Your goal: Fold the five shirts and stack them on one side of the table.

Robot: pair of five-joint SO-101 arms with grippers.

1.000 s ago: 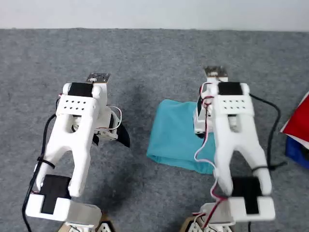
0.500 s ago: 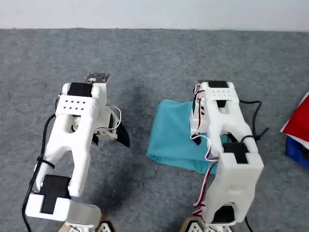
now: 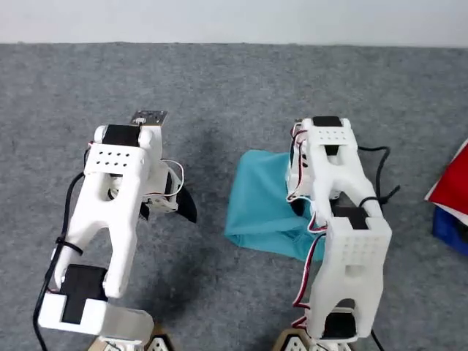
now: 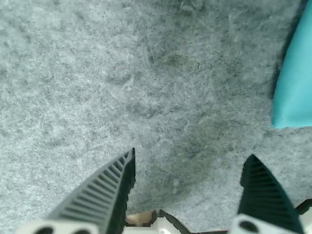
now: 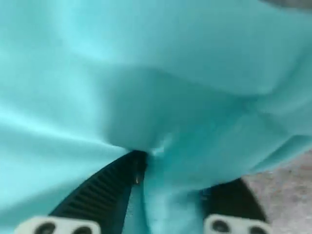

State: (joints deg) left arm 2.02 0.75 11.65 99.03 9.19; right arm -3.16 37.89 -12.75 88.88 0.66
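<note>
While my left hand point(image 4: 192, 156) hangs partly open over the grey, felt-like table point(image 3: 219, 80), touching nothing, my right hand point(image 5: 183, 170) is clamped on a bunched fold of the teal shirt point(image 3: 259, 208), with cloth pinched between its two fingers. That shirt lies roughly folded on the table between my two arms, and my right wrist sits over its right part. At the table's right edge a red cloth point(image 3: 450, 183) overlaps a blue cloth point(image 3: 447, 227), well apart from the shirt. Along the table's far edge runs a plain white wall point(image 3: 234, 18).
</note>
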